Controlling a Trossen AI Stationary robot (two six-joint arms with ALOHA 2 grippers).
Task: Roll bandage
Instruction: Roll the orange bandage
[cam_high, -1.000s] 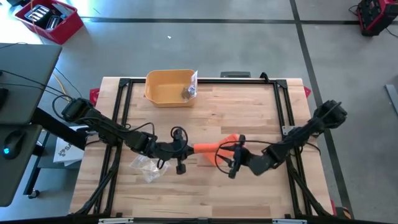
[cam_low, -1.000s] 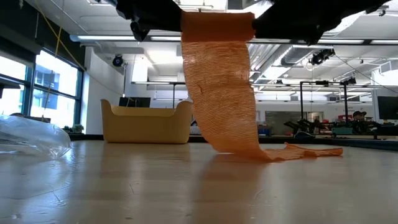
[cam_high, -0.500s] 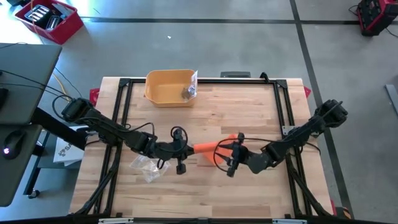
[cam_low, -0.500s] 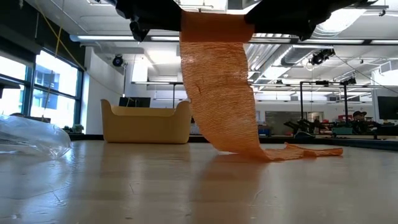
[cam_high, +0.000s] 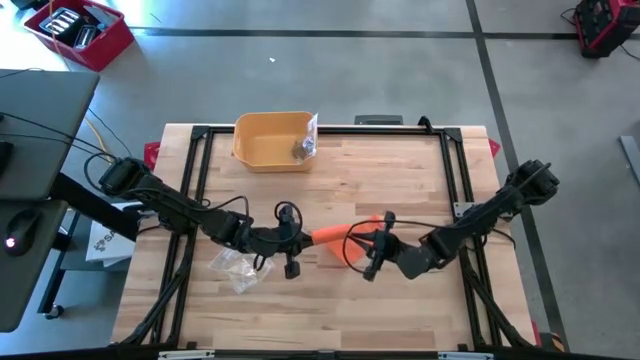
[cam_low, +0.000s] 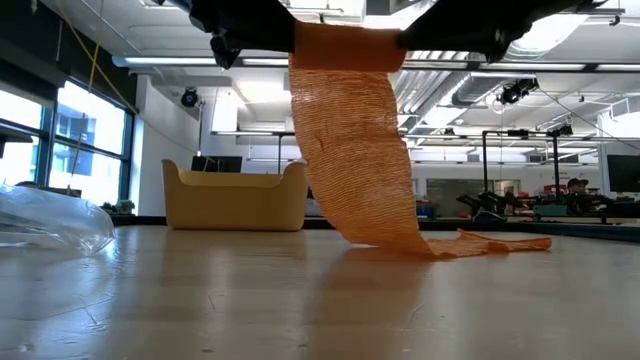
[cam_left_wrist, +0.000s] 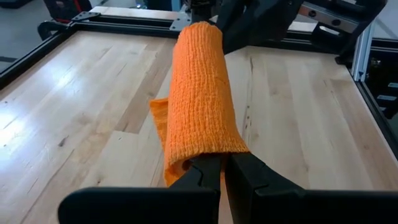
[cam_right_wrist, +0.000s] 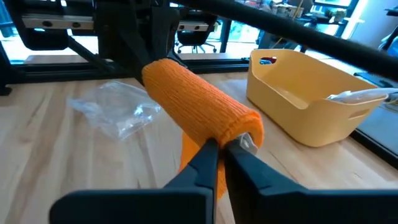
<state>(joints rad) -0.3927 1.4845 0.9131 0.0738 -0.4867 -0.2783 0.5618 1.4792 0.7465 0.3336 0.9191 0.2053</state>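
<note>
An orange bandage, partly rolled, is held up over the table's middle. Its roll (cam_high: 330, 238) lies level between my two grippers. An unrolled strip (cam_low: 355, 150) hangs down from the roll, and the strip's tail (cam_low: 490, 243) lies flat on the wood. My left gripper (cam_left_wrist: 224, 169) is shut on the roll's left end. My right gripper (cam_right_wrist: 222, 149) is shut on the roll's right end. Both grippers face each other along the roll. My left gripper pinches the roll's left end (cam_left_wrist: 208, 152) between its two fingers, coming level from the table's left, along the roll. The roll is lifted clear and level. My right gripper pinches the roll's right end (cam_right_wrist: 239, 134) between its two fingers, coming level from the table's right, along the roll.
A yellow bin (cam_high: 272, 140) holding a small packet stands at the table's far edge. A crumpled clear plastic wrapper (cam_high: 234, 268) lies near the left arm. Black frame rails (cam_high: 200, 135) run around the tabletop.
My right gripper has moved a little toward the table's left, onto the roll's right end, and has shut on it. The roll stays lifted and level, with the strip still hanging and its tail on the table.
</note>
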